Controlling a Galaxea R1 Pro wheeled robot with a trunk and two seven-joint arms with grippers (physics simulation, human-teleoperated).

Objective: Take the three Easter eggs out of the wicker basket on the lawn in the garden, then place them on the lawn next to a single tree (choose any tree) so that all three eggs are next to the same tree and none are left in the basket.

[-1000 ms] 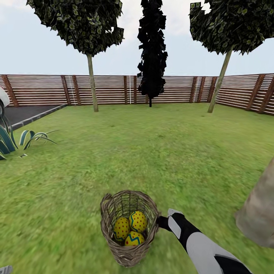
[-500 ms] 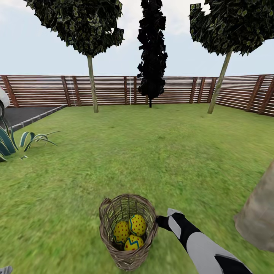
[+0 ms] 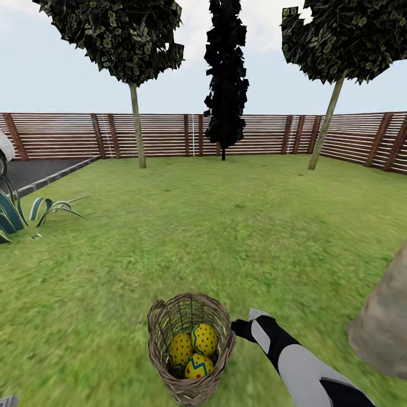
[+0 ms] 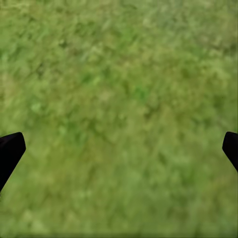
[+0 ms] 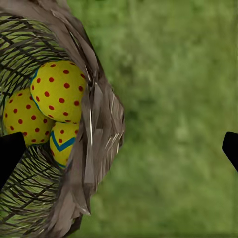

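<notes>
Three yellow eggs sit huddled at the bottom of the wicker basket, touching one another: a red-dotted egg on my left, a blue-banded dotted egg on the right standing with its long axis nearly upright, and a zigzag egg nearest me, lying lower with its blue band across it. The basket stands upright on the lawn, mouth open skyward, a small loop handle on its left rim. My right gripper hangs just beside the basket's right wall, its rim between my fingertips, which are spread wide and hold nothing. My left gripper is likewise spread wide over bare grass. A thick grey-brown trunk rises near on my right. Farther off stand two leafy trees and a narrow black one before the slatted fence.
</notes>
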